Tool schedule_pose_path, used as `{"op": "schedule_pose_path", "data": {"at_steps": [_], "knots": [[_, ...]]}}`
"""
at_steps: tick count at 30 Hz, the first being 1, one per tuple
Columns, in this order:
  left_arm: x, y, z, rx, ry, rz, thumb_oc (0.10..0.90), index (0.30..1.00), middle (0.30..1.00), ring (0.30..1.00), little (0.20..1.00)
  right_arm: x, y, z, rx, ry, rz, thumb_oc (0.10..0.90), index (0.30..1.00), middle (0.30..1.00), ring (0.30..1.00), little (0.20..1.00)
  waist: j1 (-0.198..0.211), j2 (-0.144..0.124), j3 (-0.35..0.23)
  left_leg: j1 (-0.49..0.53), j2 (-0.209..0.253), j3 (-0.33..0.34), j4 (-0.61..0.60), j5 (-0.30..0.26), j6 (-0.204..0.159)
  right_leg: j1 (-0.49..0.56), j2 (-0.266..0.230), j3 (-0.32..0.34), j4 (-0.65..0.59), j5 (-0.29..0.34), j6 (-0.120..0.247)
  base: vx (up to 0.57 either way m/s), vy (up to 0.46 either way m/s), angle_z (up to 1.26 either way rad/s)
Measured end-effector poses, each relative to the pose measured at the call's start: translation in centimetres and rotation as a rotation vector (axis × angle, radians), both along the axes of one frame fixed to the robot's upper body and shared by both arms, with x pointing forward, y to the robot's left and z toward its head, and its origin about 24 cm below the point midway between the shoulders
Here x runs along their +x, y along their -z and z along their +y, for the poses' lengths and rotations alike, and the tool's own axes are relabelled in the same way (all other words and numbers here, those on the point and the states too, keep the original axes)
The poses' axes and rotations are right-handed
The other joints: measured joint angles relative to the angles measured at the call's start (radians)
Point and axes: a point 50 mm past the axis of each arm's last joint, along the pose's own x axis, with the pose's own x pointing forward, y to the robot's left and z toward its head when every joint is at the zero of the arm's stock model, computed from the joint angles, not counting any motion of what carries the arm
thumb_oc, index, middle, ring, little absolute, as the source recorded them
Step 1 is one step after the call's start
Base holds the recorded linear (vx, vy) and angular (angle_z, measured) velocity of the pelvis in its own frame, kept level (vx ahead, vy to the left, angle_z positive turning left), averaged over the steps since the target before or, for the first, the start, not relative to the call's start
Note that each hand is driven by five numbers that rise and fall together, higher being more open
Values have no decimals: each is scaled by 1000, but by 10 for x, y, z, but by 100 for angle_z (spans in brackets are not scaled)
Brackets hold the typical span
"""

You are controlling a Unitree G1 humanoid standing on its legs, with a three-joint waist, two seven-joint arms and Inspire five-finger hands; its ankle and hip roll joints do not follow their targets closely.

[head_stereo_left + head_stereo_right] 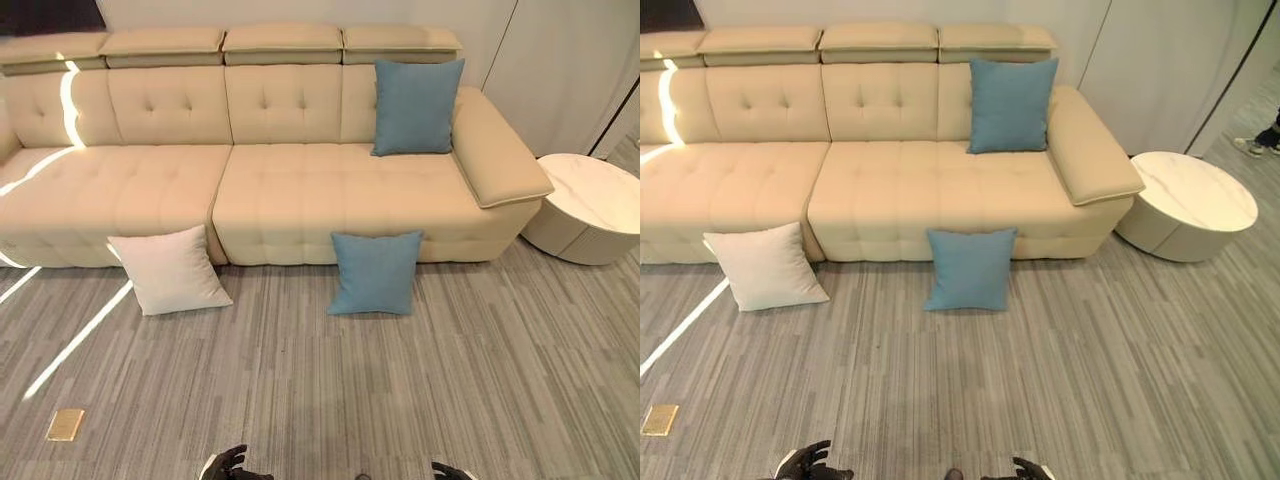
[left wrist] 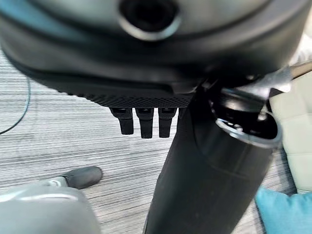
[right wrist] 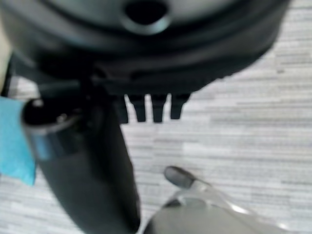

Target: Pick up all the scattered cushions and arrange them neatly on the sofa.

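A cream sofa (image 1: 290, 190) spans the back of the room. One blue cushion (image 1: 415, 105) stands upright on its right seat against the backrest. A second blue cushion (image 1: 375, 272) stands on the floor, leaning on the sofa's front; corners of a blue cushion (image 2: 285, 214) (image 3: 12, 141) show in both wrist views. A white cushion (image 1: 168, 270) leans on the sofa's front further left. My left hand (image 1: 228, 465) and right hand (image 1: 1025, 468) hang low at the near edge, far from the cushions. Both are open, fingers (image 2: 141, 122) (image 3: 151, 109) straight and holding nothing.
A round white side table (image 1: 1188, 205) stands beside the sofa's right armrest. A brass floor plate (image 1: 66, 424) lies at the near left. A person's shoe (image 1: 1252, 145) shows at the far right. Grey striped carpet stretches between me and the sofa.
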Motion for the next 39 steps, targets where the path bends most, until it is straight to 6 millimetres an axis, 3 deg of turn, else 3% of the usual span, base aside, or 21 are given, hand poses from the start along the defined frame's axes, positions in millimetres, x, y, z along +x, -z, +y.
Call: {"op": "schedule_pose_path", "data": {"at_steps": [1, 5, 6, 7, 8, 10, 11, 15, 16, 20, 22, 23, 26, 30, 31, 33, 34, 36, 37, 38, 39], "knots": [[2, 0, -1, -1, 3, -6, 800, 900, 900, 900, 900, 2, 0, 1, 3, 3, -6, 800, 900, 900, 900, 900, -13, -4, 2, -22, 3, -5, 41, -10, -24, 1, -2, 1, -1, 1, -1, -3, -116, 7], [11, -3, 0, -7, -21, -33, 800, 900, 900, 900, 900, 12, -2, 3, 9, 0, -33, 800, 900, 900, 900, 900, -11, -55, 24, -94, -7, -27, 225, -19, -43, 17, -7, 43, -19, 5, -25, 31, -61, -21], [18, -5, 2, -6, -28, -55, 800, 900, 900, 900, 900, 18, -2, 5, 11, -4, -42, 800, 900, 900, 900, 900, -7, -83, 40, -160, -15, -64, 347, -28, -65, 18, -13, 69, -19, 0, -60, 66, -28, -49], [21, -6, 1, -10, -33, -65, 800, 900, 900, 900, 900, 24, -4, 5, 6, -15, -53, 800, 900, 900, 900, 900, 6, -93, 44, -179, -30, -108, 364, -43, -76, 15, -14, 91, -19, -5, -59, 156, -10, -70], [26, -7, -1, -17, -34, -77, 800, 900, 900, 900, 900, 27, -4, 4, 0, -19, -59, 800, 900, 900, 900, 900, 15, -99, 50, -195, -56, -167, 332, -42, -74, 16, -12, 109, -21, -10, -67, 159, 16, -54], [28, -7, -5, -26, -30, -80, 800, 900, 900, 900, 900, 25, -4, 4, -5, -16, -55, 800, 900, 900, 900, 900, 9, -102, 52, -222, -72, -166, 290, -39, -73, 23, -10, 114, -26, -14, -69, 147, 19, -34], [29, -7, -7, -33, -32, -83, 800, 900, 900, 900, 900, 24, -4, 3, -9, -14, -52, 800, 900, 900, 900, 900, 15, -98, 49, -230, -92, -170, 202, -32, -68, 23, -8, 136, -26, -18, -69, 75, 13, -32], [31, -7, -9, -40, -38, -89, 800, 900, 900, 900, 900, 23, -4, 1, -16, -12, -48, 800, 900, 900, 900, 900, 22, -73, 43, -260, -132, -202, 119, 30, -22, 40, 14, 189, -19, -23, -55, 162, 82, -50], [23, -4, -8, -37, -45, -66, 800, 900, 900, 900, 900, 25, -5, 0, -21, -21, -51, 800, 900, 900, 900, 900, 25, -47, 36, -222, -124, -218, 69, 69, 17, 63, 35, 222, -18, -35, -39, 145, 81, -83], [20, -5, -1, -11, -30, -57, 800, 900, 900, 900, 900, 27, -4, 6, -8, -36, -60, 800, 900, 900, 900, 900, 21, -61, 23, -138, -143, -179, -2, 77, 54, 69, 2, 256, 45, -93, 25, 151, 105, -43], [23, -6, 3, 0, -21, -61, 800, 900, 900, 900, 900, 29, -4, 9, 2, -36, -62, 800, 900, 900, 900, 900, 39, -68, 24, -108, -148, -155, -28, 65, 68, 35, -8, 268, 122, -128, 49, 124, 101, -37], [21, -6, 4, 6, -16, -53, 800, 900, 900, 900, 900, 30, -4, 10, 5, -40, -66, 800, 900, 900, 900, 900, 41, -66, 28, -89, -144, -146, -43, 63, 72, 9, -9, 268, 198, -150, 69, 152, 109, -50], [17, -7, 16, 46, 8, -34, 800, 900, 900, 900, 900, 43, -7, 15, 10, -66, -98, 800, 900, 900, 900, 900, 37, -64, 50, -36, -130, -136, -57, 49, 90, -176, -30, 243, 618, -213, 165, 148, 43, -9], [8, -6, 24, 79, 14, 0, 800, 900, 900, 900, 900, 39, -5, 19, 12, -90, -84, 800, 900, 900, 900, 900, 46, -87, 54, -1, -135, -138, -65, 6, 79, -246, -103, 155, 575, -204, 139, 229, -62, 0], [3, -4, 22, 74, 11, 14, 800, 900, 900, 900, 900, 39, -5, 18, 9, -85, -87, 800, 900, 900, 900, 900, 44, -83, 55, 3, -131, -138, -65, -2, 85, -252, -127, 114, 497, -188, 110, 340, -101, -10], [-3, -2, 24, 84, 14, 56, 800, 900, 900, 900, 900, 45, -7, 18, 9, -89, -105, 800, 900, 900, 900, 900, 29, -69, 64, 22, -112, -154, -70, -33, 77, -289, -101, 167, 348, -137, 81, 351, -136, -2], [-4, -2, 24, 86, 12, 62, 800, 900, 900, 900, 900, 46, -8, 18, 11, -91, -111, 800, 900, 900, 900, 900, 21, -65, 66, 28, -106, -159, -70, -34, 70, -287, -89, 190, 316, -121, 87, 287, -128, 24], [-11, -1, 24, 95, 6, 77, 800, 900, 900, 900, 900, 46, -7, 23, 24, -96, -120, 800, 900, 900, 900, 900, 12, -67, 64, 77, -91, -167, -71, -53, 50, -273, -69, 183, 248, -43, 82, 247, -118, 26], [-13, 0, 22, 89, 4, 82, 800, 900, 900, 900, 900, 44, -7, 23, 25, -98, -117, 800, 900, 900, 900, 900, 11, -65, 58, 93, -86, -181, -71, -75, 40, -257, -63, 184, 244, 6, 56, 297, -225, 51], [-18, 3, 15, 72, 4, 91, 800, 900, 900, 900, 900, 37, -5, 19, 15, -88, -96, 800, 900, 900, 900, 900, 13, -33, 27, 113, -44, -215, -59, -99, 20, -215, -29, 153, 224, 9, 25, 194, -174, 63], [-16, 3, 11, 59, 9, 80, 800, 900, 900, 900, 900, 34, -5, 18, 15, -83, -90, 800, 900, 900, 900, 900, 19, -32, 19, 78, -42, -220, 15, -103, 6, -186, -23, 137, 188, 15, 0, 106, -198, 68]]}}
